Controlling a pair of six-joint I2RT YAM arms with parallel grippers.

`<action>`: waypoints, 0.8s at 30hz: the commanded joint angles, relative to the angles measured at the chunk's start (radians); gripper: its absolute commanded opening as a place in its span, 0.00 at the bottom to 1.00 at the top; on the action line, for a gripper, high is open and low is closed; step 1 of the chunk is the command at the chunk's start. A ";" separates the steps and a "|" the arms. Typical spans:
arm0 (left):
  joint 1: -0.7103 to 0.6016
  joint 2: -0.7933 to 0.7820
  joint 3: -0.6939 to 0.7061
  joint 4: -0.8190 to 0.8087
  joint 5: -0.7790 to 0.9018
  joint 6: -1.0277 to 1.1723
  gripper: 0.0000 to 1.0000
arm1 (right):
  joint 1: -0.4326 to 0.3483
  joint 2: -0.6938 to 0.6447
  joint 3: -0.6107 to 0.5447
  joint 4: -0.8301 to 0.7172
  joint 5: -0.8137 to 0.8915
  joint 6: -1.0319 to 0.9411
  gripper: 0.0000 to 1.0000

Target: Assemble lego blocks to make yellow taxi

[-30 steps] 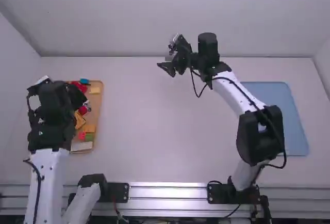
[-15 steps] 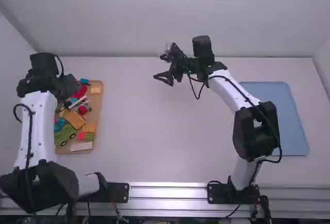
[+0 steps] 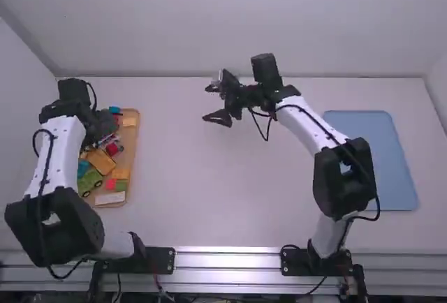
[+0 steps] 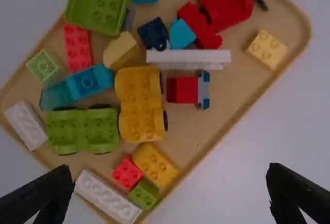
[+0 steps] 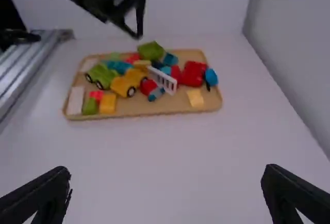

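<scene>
Studs [image 4: 135,123] cover the yellow car base [image 4: 149,85], its wheels [image 4: 165,121] black; left fingers [image 3: 105,126] and right fingers [image 3: 219,118] stand wide apart.

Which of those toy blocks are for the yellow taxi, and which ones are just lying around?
Likely for the taxi, going by colour:
- yellow wheeled base
- yellow sloped brick
- orange-yellow brick
- pale yellow brick

Probably just lying about:
- green wheeled base
- red wheeled car body
- green open box
- blue tray

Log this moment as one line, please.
left end effector open, above tray | right end effector open, above table | yellow car base in tray
</scene>
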 commanded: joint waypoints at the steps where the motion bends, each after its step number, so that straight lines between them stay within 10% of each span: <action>1: 0.048 0.000 -0.028 0.015 0.024 0.006 0.99 | 0.001 -0.050 0.033 0.058 -0.139 0.066 0.99; 16: 0.186 0.221 -0.034 0.050 0.176 0.114 0.99 | 0.083 -0.056 0.034 0.145 -0.053 0.139 0.99; 24: 0.192 0.341 -0.034 0.069 0.176 0.115 0.84 | 0.092 -0.056 0.034 0.167 -0.049 0.139 0.99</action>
